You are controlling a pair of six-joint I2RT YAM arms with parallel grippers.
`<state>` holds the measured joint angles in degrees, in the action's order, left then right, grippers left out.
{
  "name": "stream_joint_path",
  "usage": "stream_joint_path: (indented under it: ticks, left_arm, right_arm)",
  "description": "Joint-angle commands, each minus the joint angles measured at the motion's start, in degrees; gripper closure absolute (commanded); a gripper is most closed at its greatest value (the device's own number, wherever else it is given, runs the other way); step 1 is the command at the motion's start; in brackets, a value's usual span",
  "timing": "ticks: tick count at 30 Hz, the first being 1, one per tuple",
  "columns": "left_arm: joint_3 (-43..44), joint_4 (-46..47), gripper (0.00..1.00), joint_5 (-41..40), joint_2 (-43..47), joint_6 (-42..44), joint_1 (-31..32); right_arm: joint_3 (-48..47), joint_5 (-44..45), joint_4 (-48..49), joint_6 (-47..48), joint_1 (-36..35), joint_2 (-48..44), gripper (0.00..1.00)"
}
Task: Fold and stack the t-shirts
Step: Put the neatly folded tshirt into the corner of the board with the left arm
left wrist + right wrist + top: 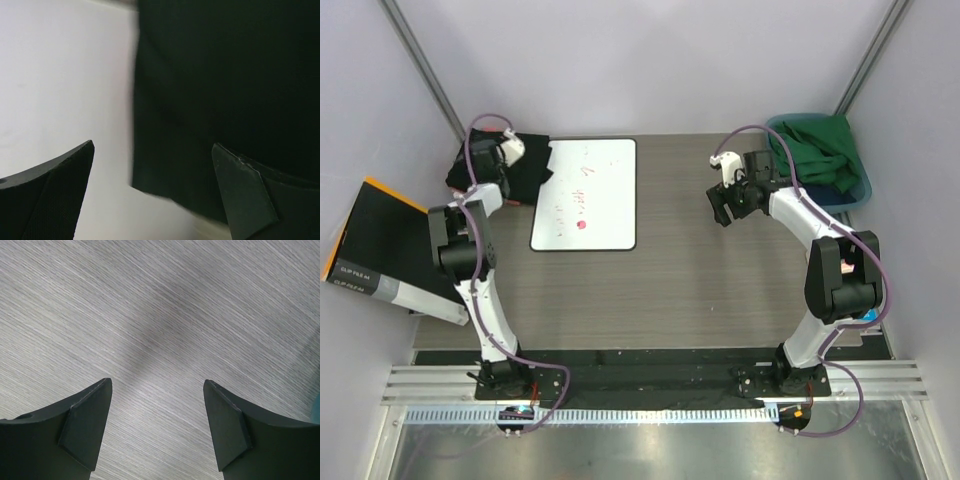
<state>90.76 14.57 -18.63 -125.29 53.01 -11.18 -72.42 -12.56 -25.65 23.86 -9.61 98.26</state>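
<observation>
Left wrist: left claw (pixel 154 145) spread over edge of black t-shirt (pixel 225 75), perhaps touching

table (pixel 700 270): grey wood-grain, matt, fine streaks
black t-shirt (pixel 225 75): soft cloth, matt
white board (pixel 605 215): smooth, slight sheen
right fingers (pixel 85 425): black plastic, matt
left fingers (pixel 55 200): finely textured black pad
green heap (pixel 820 150): crumpled cloth, far right

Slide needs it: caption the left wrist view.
Left gripper, jaws open, over the black t-shirt edge left of the white board.
</observation>
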Motion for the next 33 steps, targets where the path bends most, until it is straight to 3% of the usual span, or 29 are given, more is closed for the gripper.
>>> stream_joint_path:
  ticks: [1,4,5,8,13,18,19,23,29,31,33]
  left_arm:
    - [-14.6,1.4,0.0,5.2,15.4,-1.4,8.8]
    - [-19.9,-6.6,0.0,8.7,22.9,-7.8,15.6]
    - [-20.0,-9.4,0.0,11.1,24.4,-13.5,17.7]
    - [-17.8,-20.3,0.0,12.8,28.0,-19.3,19.7]
    - [-16.7,-24.0,0.0,14.4,32.3,-22.2,20.3]
    - [-18.2,-27.1,0.0,27.1,38.4,-30.4,20.8]
    - [-18.2,-27.0,0.0,31.3,38.8,-34.8,21.4]
    - [-18.1,-25.3,0.0,33.8,39.4,-42.2,24.4]
    - [-19.6,-21.1,0.0,24.1,39.9,-49.3,26.8]
    - [-20.4,-17.0,0.0,23.2,42.3,-51.1,26.9]
    - [-22.2,-12.5,0.0,22.9,44.3,-51.6,27.7]
  right_arm:
    - [-1.1,0.5,0.4,0.1,-0.2,-2.2,0.2]
    - [-1.8,1.4,0.4,-0.1,-0.3,-2.6,0.03]
    - [-2.4,1.6,0.4,-0.3,-0.3,-2.9,0.0]
    - [-3.2,1.8,0.5,-0.3,-0.2,-3.6,0.0]
    - [-2.4,2.5,-0.3,4.9,-1.3,-7.3,0.0]
    - [-2.5,3.7,-0.3,5.5,-1.6,-11.7,0.0]
    - [-2.0,3.7,0.1,4.8,-1.6,-13.8,0.0]
    - [0.7,6.3,1.0,-0.6,-1.6,-18.5,0.0]
    - [3.4,18.0,6.3,-9.3,-1.6,-22.1,0.0]
    - [1.3,15.0,5.7,-11.5,-1.6,-23.1,0.0]
    - [1.1,6.2,7.8,-15.8,-1.6,-26.7,0.0]
